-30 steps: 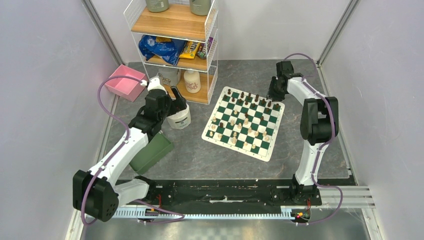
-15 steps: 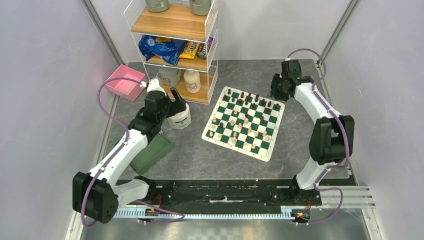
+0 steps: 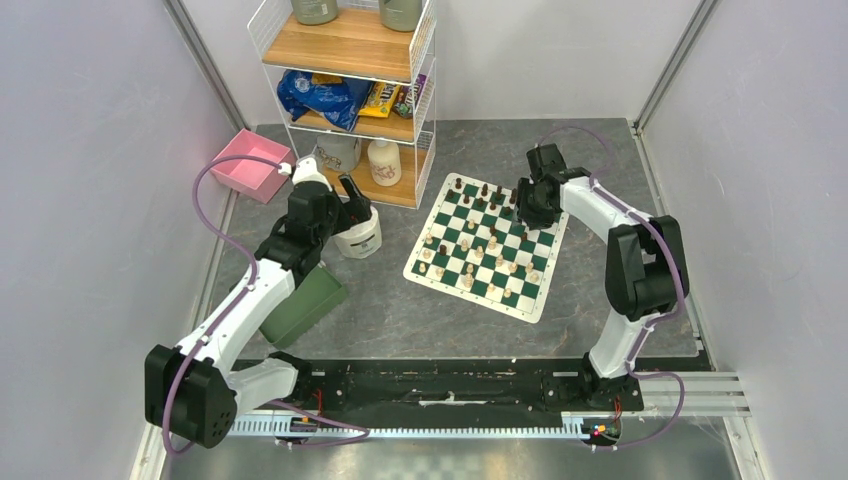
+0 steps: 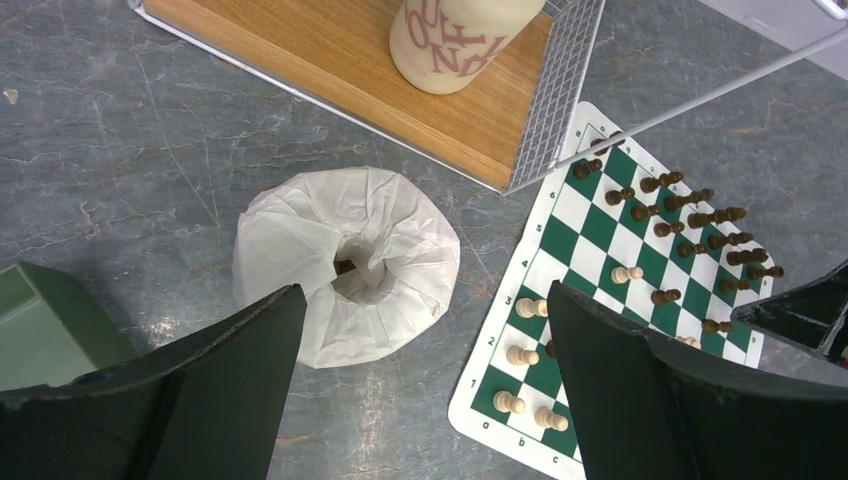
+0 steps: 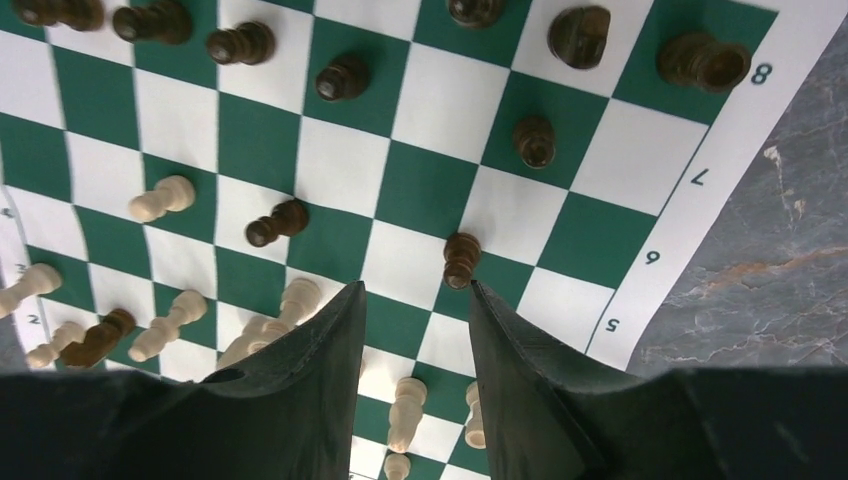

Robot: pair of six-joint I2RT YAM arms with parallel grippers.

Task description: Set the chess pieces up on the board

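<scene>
Lately altered, right arm: it had swung out past the board's point(image 5: 755, 110) far right corner and then come back in over the far right squares. There the right tool point(image 5: 410, 295) hung low, its jaws parted and closing, with nothing between them. Item nearest the tips: one dark pawn point(image 5: 460, 258), upright, just beyond the right finger, on the middle side of the dark pawn row. Dark pieces point(image 3: 497, 196): most ranged along the two far rows, a few strays nearer the middle, one among the cream ones. Cream pieces point(image 3: 470, 268): spread loosely over the near half, not in ranks. Unaltered, left arm: left tool point(image 4: 425, 297) spread wide and empty above the white lined bin on the counter point(image 4: 120, 130) and clear of the board. Reading: a release near the corner looked finished, and the empty tool seemed lined up for the stray pawn. Setup stood well short of done.
</scene>
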